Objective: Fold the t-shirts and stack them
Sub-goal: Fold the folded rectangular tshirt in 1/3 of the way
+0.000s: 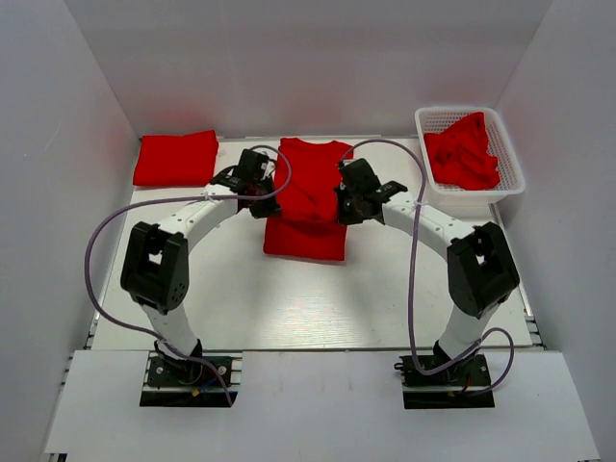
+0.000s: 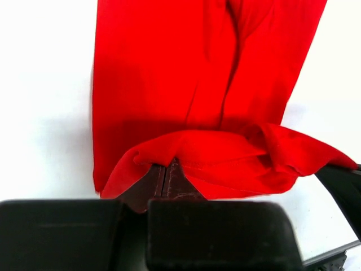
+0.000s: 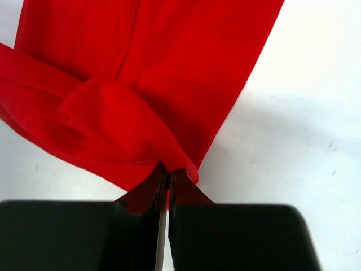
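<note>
Red t-shirt (image 1: 308, 197) mid-counter (image 1: 385, 298), narrowed to a long strip, near part seemingly doubled over, though hard to tell from above. Pinched at both side edges: left gripper (image 2: 166, 179) pressed together on a lifted fold of cloth, right gripper (image 3: 165, 178) likewise clamped on the opposite edge. Best to carry both edges level and at one pace, keep the cloth taut between, lay the fold square before letting go. Further out, one folded t-shirt (image 1: 175, 158) at far left — likely the stack's spot; more crumpled in the white basket (image 1: 512, 183) at far right.
</note>
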Robot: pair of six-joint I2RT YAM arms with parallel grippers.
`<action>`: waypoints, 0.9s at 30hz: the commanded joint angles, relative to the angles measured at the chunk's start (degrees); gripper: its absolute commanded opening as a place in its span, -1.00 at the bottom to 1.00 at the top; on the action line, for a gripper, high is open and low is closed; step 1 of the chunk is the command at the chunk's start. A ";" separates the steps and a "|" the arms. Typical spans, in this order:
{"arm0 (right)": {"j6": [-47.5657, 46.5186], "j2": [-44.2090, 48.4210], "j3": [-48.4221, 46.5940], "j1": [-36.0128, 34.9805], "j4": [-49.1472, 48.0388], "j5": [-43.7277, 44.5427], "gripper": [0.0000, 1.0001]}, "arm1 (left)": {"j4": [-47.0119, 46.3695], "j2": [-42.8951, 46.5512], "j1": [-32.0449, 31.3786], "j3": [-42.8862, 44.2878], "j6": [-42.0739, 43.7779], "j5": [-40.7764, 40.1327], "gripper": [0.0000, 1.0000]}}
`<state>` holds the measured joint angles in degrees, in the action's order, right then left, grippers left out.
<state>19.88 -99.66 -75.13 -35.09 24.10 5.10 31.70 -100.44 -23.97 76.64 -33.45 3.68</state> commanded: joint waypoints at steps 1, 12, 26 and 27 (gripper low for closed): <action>-2.82 -1.68 -4.75 1.60 0.60 -2.20 -1.00 | -1.21 -2.12 1.37 4.99 2.43 2.21 -1.00; -4.58 -10.46 -12.14 5.64 1.13 -7.10 -1.00 | -2.96 -10.12 4.71 10.36 4.54 5.72 -1.00; -3.09 -18.20 -15.83 8.46 -3.53 -7.83 -1.00 | -9.91 -16.10 6.30 12.65 5.06 11.08 -1.00; -2.57 -18.73 -16.62 8.81 -3.44 -7.83 -1.00 | -10.60 -16.62 6.30 13.35 5.06 11.08 -1.00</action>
<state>16.56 -117.23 -87.81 -27.20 22.87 -1.93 24.38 -117.58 -18.26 86.74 -28.60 13.21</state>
